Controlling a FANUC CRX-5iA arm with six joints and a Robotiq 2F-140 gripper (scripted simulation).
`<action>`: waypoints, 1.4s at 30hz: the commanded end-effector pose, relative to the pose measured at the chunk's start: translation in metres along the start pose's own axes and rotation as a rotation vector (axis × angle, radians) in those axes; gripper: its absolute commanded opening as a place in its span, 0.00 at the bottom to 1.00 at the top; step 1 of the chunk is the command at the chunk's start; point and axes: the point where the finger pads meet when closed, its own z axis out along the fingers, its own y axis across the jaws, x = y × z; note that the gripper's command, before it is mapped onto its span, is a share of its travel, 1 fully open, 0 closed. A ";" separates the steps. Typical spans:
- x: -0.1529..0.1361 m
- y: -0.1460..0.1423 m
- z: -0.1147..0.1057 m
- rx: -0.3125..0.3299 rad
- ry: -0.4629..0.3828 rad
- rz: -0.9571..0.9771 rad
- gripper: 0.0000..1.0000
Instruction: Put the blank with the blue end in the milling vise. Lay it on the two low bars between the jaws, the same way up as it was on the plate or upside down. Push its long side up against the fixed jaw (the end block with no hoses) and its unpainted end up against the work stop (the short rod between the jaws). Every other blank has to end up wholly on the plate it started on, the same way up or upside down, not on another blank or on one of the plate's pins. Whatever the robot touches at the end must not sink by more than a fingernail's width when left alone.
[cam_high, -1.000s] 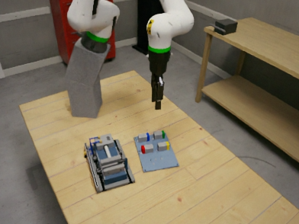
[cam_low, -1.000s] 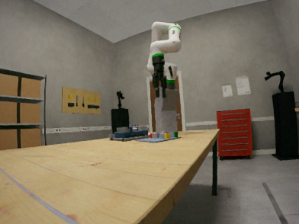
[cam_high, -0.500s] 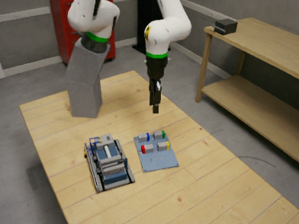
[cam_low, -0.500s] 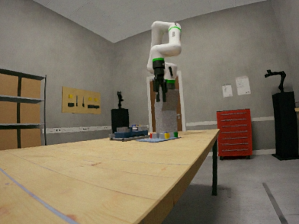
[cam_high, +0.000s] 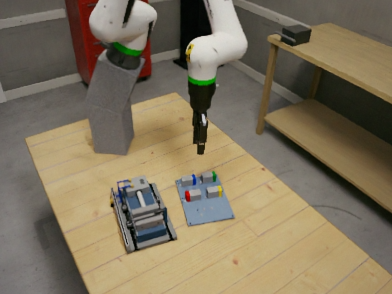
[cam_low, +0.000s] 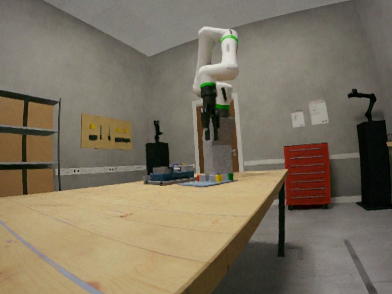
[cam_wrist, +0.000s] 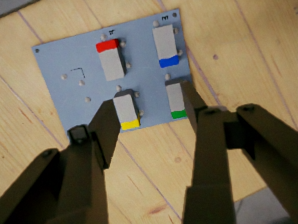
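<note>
The gripper (cam_wrist: 150, 120) is held partly spread and empty above the plate (cam_wrist: 60, 95), where the blue-ended blank (cam_wrist: 165, 46) is seated.

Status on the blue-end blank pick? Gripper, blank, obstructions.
Gripper part open, holding nothing, high above the blue-grey plate. Grey blank with blue end on the plate, untouched. Red-, yellow- and green-ended blanks sit beside it; vise has nothing between its jaws.

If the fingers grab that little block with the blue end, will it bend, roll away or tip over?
Probably none of those. The blue-ended blank looks like a solid grey bar, so likely stiff. Its flat faces and square edges suggest it would slide rather than roll. It lies low on the plate, so tipping seems unlikely, though the pins beside it might catch it if pushed sideways.
</note>
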 end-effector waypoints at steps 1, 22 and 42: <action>0.003 0.003 0.014 0.001 -0.002 0.000 0.45; 0.015 0.017 0.064 0.001 -0.002 0.000 0.45; 0.026 0.030 0.110 0.002 0.004 0.001 0.45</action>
